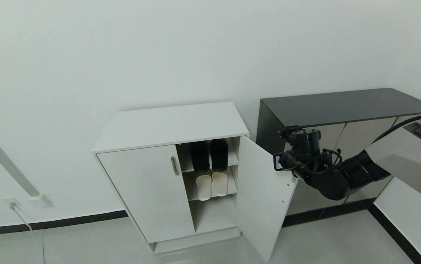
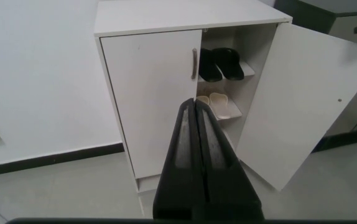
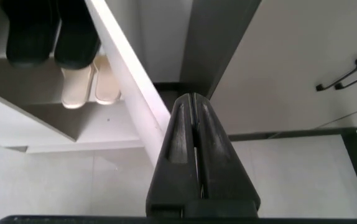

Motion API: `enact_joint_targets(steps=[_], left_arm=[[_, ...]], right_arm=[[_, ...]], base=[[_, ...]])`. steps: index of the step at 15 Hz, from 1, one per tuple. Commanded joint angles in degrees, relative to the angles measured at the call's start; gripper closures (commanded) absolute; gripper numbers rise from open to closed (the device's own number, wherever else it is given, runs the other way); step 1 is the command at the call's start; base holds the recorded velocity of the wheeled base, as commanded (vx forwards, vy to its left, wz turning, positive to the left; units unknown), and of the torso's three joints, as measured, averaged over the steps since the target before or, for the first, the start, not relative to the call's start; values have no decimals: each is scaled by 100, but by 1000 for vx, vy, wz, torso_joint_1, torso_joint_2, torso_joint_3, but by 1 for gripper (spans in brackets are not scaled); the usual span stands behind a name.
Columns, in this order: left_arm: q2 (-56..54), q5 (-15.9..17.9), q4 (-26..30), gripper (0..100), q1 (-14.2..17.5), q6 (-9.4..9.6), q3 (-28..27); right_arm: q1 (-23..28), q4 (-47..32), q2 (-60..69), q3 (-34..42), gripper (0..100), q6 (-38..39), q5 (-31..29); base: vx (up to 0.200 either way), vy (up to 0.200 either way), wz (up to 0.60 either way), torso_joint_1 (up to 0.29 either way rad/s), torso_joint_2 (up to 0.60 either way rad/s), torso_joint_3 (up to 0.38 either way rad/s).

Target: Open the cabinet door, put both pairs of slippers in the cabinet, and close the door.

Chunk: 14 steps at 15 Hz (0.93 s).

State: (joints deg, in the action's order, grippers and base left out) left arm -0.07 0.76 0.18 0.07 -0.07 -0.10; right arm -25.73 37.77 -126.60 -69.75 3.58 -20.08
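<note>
Black slippers [image 1: 209, 154] sit on the upper shelf [image 1: 234, 157], white slippers [image 1: 212, 185] below; cabinet door [image 1: 265, 198] stands wide; right gripper [image 3: 194, 99], jaws pressed together, waits just beside its outer edge, seemingly to swing it closed; left gripper [image 2: 195, 106] likewise clamped.

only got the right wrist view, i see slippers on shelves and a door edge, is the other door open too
Observer: No, the left door is shut; only the right door stands open.
Operator: where is my left gripper
Observer: The left gripper is shut, out in front of the cabinet, apart from it.
Operator: which side of the open door is my right gripper on
Observer: The right gripper is on its outer side, by the upper free corner.
</note>
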Motion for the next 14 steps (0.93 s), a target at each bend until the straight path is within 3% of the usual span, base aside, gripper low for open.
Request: enact_joint_targets(steps=[1,14], left_arm=[[7,4,-1,100,1,-1,1],[7,4,-1,100,1,-1,1]], right_arm=[[-2,3,-111,-12,100,2,-5],[-257,29,92,401,100,2,-14]], base=[[0,0,0,0,0,0],[0,0,0,0,0,0]])
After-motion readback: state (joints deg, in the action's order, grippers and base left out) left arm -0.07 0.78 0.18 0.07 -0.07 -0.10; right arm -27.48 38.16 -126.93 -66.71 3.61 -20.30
